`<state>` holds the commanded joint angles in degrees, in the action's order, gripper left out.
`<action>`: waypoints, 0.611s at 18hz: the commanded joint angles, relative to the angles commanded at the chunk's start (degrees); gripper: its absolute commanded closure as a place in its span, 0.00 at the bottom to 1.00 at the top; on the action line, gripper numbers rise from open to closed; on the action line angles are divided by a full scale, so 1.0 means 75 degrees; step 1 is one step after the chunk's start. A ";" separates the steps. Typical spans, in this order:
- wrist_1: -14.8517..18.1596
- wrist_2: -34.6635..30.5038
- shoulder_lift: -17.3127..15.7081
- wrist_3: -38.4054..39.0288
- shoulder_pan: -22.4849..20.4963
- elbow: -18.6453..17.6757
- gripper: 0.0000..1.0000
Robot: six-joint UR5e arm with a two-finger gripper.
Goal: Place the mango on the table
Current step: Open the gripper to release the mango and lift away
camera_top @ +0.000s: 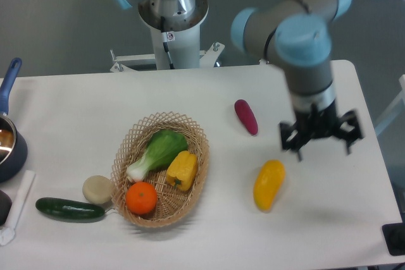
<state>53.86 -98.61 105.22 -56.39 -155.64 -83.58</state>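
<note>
Clearing straight up and away looks like the sound finish, so nothing brushes the mango [268, 184], which lies free on the white bench [329, 232] right of the basket [161, 170], near of the purple vegetable [246, 116]. The pincer [321, 138] hangs above and right of it, blurred, apparently spread and holding nothing, wrist pointing down

The hand [321, 136] at the right of the frame is smeared by motion blur — its fingers read as dark streaks, and whether they are spread or closed is hard to tell. The arm above runs out past the top edge. At the left edge a blue-handled pot [9, 138] is cut off, and the surface [76, 112] meets the bottom edge.
</note>
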 joint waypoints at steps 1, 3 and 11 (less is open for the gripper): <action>0.0304 0.0012 -0.0199 -0.0504 -0.0152 0.0000 0.00; 0.0937 0.0058 -0.0574 -0.1652 -0.0574 -0.0070 0.00; 0.1503 0.0854 -0.1256 -0.3755 -0.1548 -0.0375 0.00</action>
